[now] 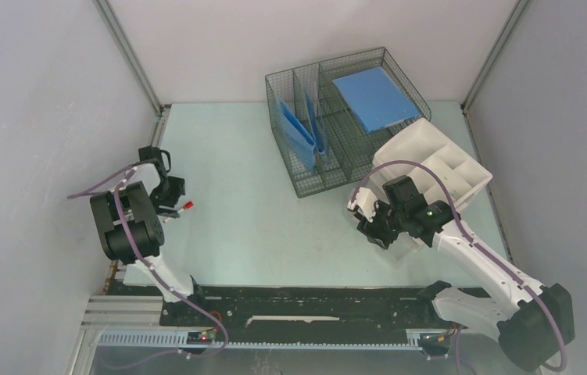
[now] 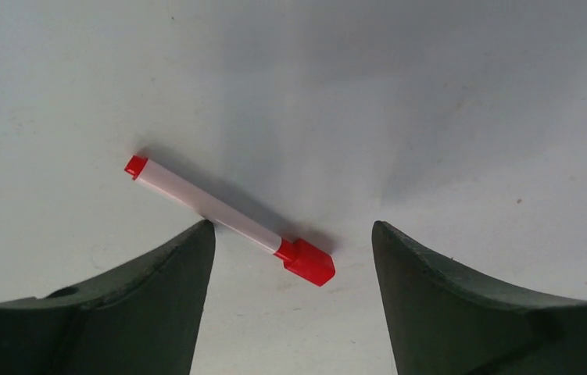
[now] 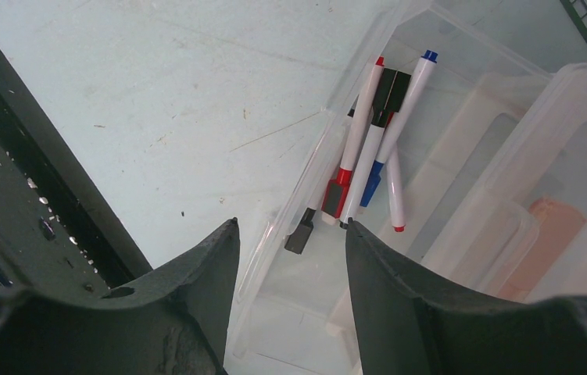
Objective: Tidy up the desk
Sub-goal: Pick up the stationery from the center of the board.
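One red-capped marker [image 2: 227,219] lies on the desk [image 2: 431,117].

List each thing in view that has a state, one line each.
left pincer, open over the red marker, not gripping.
red marker, capped, lying flat on the desk.
right pincer, open, empty, above the clear organizer.
clear organizer, markers lying in one compartment.
wire basket, upright, blue folders standing inside.
blue board, resting on top of the basket.
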`<state>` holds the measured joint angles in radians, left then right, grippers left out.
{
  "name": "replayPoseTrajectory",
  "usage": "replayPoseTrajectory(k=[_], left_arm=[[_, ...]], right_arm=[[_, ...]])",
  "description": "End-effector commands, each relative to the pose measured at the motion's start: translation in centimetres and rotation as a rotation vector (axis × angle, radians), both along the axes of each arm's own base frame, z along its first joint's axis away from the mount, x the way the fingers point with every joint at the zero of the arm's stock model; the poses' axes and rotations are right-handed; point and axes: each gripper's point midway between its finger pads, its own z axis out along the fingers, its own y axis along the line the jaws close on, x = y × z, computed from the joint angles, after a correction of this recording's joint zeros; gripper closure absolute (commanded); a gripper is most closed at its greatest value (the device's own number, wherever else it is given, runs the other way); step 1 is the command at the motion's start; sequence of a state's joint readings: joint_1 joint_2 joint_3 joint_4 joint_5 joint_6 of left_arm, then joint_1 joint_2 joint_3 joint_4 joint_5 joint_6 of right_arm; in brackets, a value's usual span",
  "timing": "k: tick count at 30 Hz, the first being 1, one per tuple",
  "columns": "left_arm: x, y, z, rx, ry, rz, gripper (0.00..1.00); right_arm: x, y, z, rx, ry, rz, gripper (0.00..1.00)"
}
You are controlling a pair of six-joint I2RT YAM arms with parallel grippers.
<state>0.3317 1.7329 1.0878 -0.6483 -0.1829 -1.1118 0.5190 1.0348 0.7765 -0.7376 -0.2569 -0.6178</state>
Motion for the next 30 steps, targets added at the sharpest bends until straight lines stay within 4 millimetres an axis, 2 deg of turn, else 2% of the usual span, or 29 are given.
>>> replayPoseTrajectory(k=[1,5,12,23,30], left_arm=[[0.5,0.5,0.0,-0.027,0.011,0.04,0.23],[0.7,0.6,-0.4,-0.047,0.023,0.039,0.28],[1.1,0.1,-1.3,-0.101,0.074,-0.002,0.49],[1.0,0.0,-0.8,-0.1,0.07,-0.034,0.99],[1.2,-0.4,0.9,-0.084,-0.007,-0.092,1.0]], right_arm=[[0.2,0.6,1.2,0.022,-0.038,0.026,0.4],[0.3,0.6,1.2,0.021,-0.04,0.026,0.4],[0.3,0.6,1.4,0.023,-0.047,0.026,0.4],[0.3,0.6,1.6,0.031,-0.052,0.029,0.4],[0.2,0.7,1.7,0.038,-0.054,0.031,0.4]])
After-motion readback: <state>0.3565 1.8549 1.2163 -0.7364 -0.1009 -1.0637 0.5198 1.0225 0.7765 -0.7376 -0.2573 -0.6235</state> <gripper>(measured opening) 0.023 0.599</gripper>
